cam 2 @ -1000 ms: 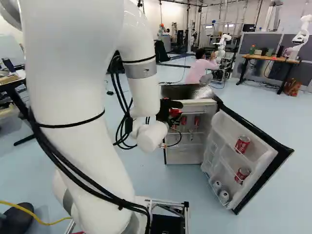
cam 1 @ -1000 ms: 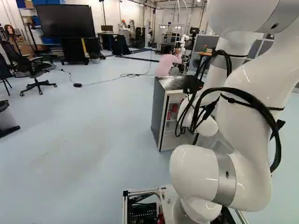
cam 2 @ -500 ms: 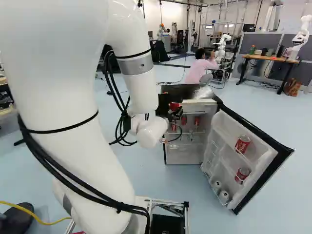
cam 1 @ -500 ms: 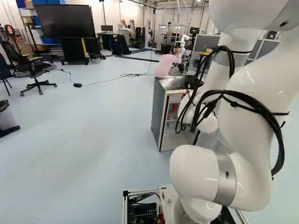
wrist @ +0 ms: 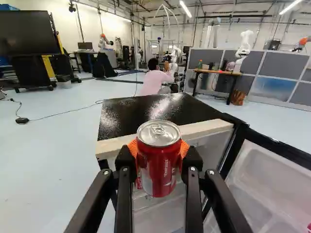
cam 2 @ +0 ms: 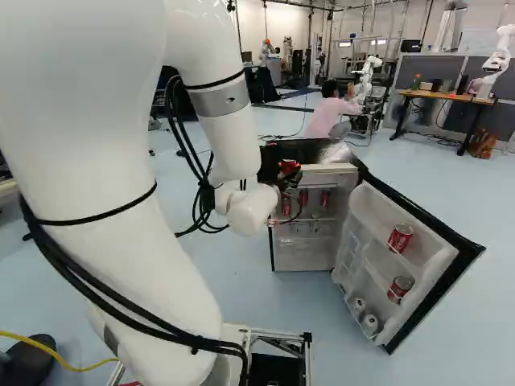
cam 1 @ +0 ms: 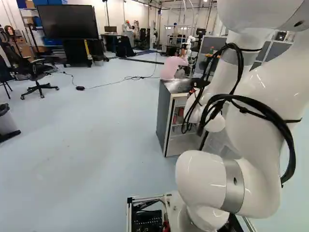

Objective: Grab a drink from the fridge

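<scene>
Just in front of the fridge (cam 1: pixel 164 118), near the pale front edge of its top, my gripper (cam 2: pixel 288 170) holds a red drink can (wrist: pixel 159 165). The fingers stand apart by the can's width, and both orange pads (wrist: pixel 132 147) press on it, one from the left and one from the right. It is upright in my grasp, silver lid (wrist: pixel 158 133) up, the pull tab showing. Where its bottom sits against the shelf behind, I can't tell for sure.

Beyond the can spreads the fridge's glossy black top (wrist: pixel 141 112). The front of the fridge is open, and the door (cam 2: pixel 372 201) is swung out to the right and toward the near side. More red cans (cam 2: pixel 325 199) stand in the upper part inside. Two others sit in the door racks, an upper can (cam 2: pixel 400 238) and a lower can (cam 2: pixel 399 289), with two small pale round things (cam 2: pixel 369 324) at the bottom of the door, too small for me to make out.

My white arm (cam 2: pixel 88 161) reaches forward on the left of the open fridge, black cables (cam 2: pixel 121 281) strapped along it. Far off to the right, another robot (cam 2: pixel 497 60) stands by a wooden-topped desk (cam 2: pixel 445 97). Far to the left are a big dark screen (cam 1: pixel 67 21) on a stand and a black office chair (cam 1: pixel 37 72).
</scene>
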